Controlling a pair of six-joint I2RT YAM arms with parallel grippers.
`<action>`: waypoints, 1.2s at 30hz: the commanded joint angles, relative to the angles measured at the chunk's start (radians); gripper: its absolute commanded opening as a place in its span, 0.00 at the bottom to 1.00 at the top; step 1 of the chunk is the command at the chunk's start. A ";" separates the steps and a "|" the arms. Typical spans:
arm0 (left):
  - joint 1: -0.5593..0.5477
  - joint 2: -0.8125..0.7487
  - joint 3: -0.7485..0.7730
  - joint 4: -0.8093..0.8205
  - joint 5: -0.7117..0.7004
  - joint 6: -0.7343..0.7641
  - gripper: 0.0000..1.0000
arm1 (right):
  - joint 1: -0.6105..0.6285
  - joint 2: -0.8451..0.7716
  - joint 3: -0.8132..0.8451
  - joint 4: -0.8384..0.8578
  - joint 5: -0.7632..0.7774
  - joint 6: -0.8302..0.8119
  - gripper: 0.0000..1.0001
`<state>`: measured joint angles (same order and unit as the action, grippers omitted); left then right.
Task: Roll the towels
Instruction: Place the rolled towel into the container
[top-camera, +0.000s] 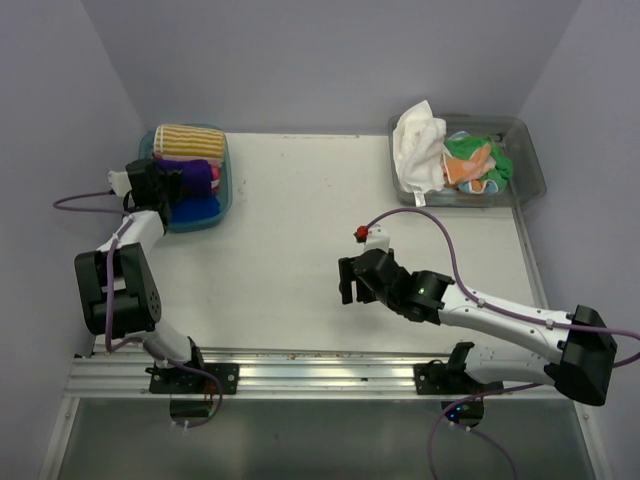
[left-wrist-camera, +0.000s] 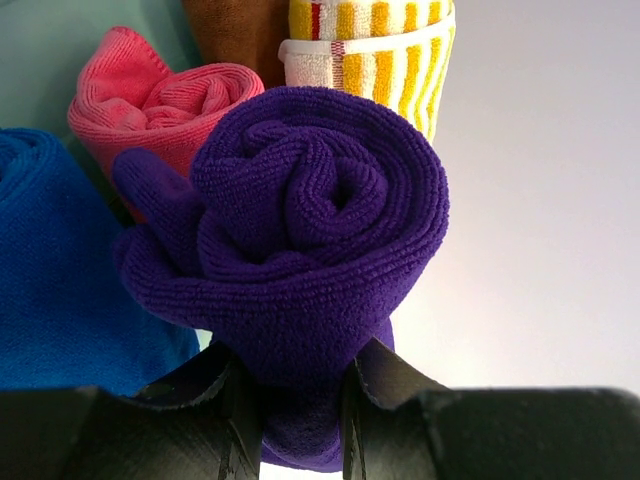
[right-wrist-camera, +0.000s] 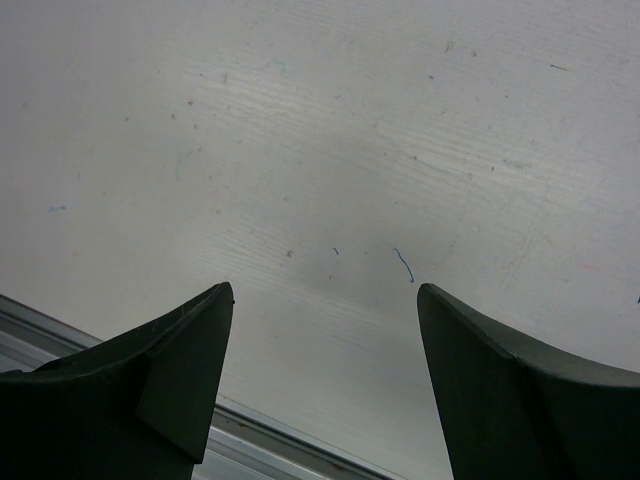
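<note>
My right gripper (right-wrist-camera: 325, 335) hangs wide and holds nothing over the bare desk (right-wrist-camera: 300, 150). My left gripper (left-wrist-camera: 295, 410) is pinched narrow on the rolled purple towel (left-wrist-camera: 320, 220). Just beyond it, the blue towel (left-wrist-camera: 50, 270), pink towel (left-wrist-camera: 150, 100) and striped towel (left-wrist-camera: 370, 50) lie rolled in the teal tub (top-camera: 227, 180). Far right, the white towel (top-camera: 418, 145), green towel (top-camera: 492, 157) and orange towel (top-camera: 466, 172) lie loose in the clear tub (top-camera: 530, 172).

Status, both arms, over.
Left pincer shut on rolled purple towel, at teal tub. Right pincer open, empty, over table. Loose towels in clear tub. No obstruction seen.
</note>
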<state>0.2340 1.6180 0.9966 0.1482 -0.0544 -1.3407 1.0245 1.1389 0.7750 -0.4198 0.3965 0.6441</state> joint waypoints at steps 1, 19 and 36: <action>-0.001 0.009 0.028 0.079 -0.021 0.050 0.23 | -0.004 -0.001 0.030 0.013 -0.015 -0.003 0.78; -0.002 0.088 0.158 -0.381 -0.053 0.130 0.61 | -0.004 -0.036 0.015 0.004 -0.007 -0.003 0.78; -0.002 -0.041 0.255 -0.503 -0.062 0.204 1.00 | -0.004 -0.047 0.003 0.012 -0.022 0.003 0.77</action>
<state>0.2333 1.6520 1.2098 -0.3321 -0.0845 -1.1751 1.0245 1.1179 0.7750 -0.4206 0.3820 0.6445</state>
